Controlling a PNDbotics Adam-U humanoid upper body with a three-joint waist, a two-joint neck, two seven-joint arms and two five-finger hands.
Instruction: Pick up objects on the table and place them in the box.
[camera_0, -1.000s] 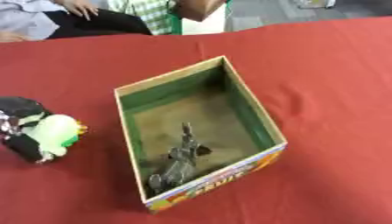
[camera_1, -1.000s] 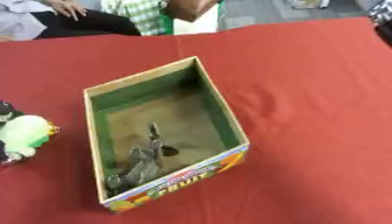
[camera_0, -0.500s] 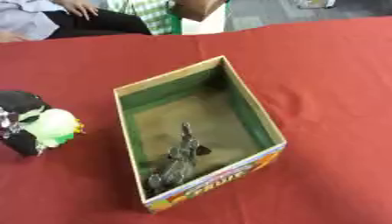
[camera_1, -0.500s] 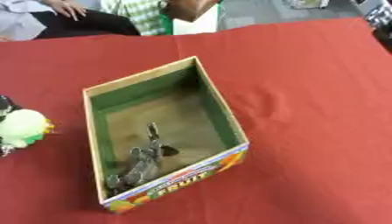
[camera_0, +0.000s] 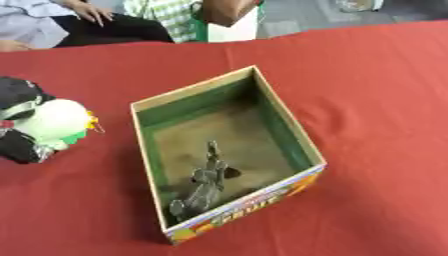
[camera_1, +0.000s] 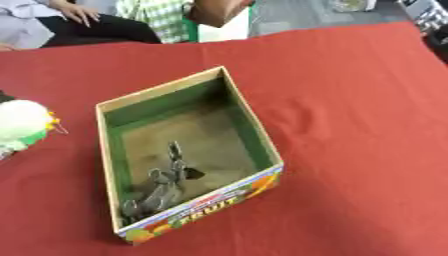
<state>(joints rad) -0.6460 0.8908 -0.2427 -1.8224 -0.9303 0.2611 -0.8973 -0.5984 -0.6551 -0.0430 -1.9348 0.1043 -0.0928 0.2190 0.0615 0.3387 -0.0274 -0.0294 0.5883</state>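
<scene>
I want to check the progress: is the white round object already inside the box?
No, the white round object is in the left hand over the red table, to the left of the box, outside its walls.

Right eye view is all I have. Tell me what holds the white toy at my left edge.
Observer: The left hand does. Its dark fingers are curled round the white toy, above and below it.
Operator: Report how much of the toy you see.
Observer: The left eye view shows all of it except where the hand covers its left side. A yellow part faces the box.
Operator: Say where the hand's arm comes from.
Observer: From the left edge. Only the hand itself shows.
</scene>
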